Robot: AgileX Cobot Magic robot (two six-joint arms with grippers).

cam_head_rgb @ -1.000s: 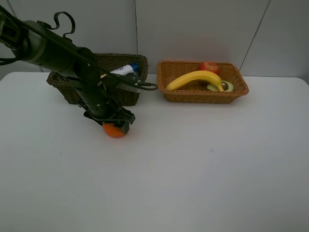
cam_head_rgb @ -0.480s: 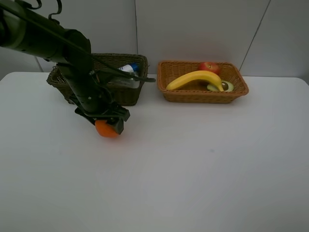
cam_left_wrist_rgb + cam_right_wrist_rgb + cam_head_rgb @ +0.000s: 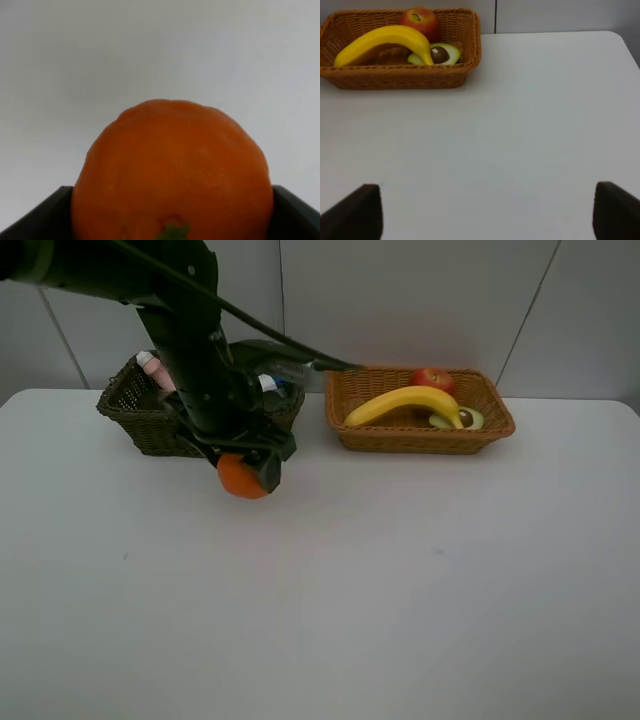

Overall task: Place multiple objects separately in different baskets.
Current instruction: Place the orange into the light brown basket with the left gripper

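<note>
Round bright orange fruit (image 3: 243, 478); curved yellow banana (image 3: 405, 403); shiny red apple (image 3: 432, 378); woven orange-tan wicker basket (image 3: 420, 438); woven dark brown-green wicker basket (image 3: 140, 415); plain white table (image 3: 400, 570)

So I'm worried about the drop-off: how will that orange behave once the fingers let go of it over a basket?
The orange is round and smooth, so it will probably roll until a wall or another fruit stops it. It looks firm and fills the left gripper, so it likely won't squash. The tan basket is shallow; a high release might bounce it out.
</note>
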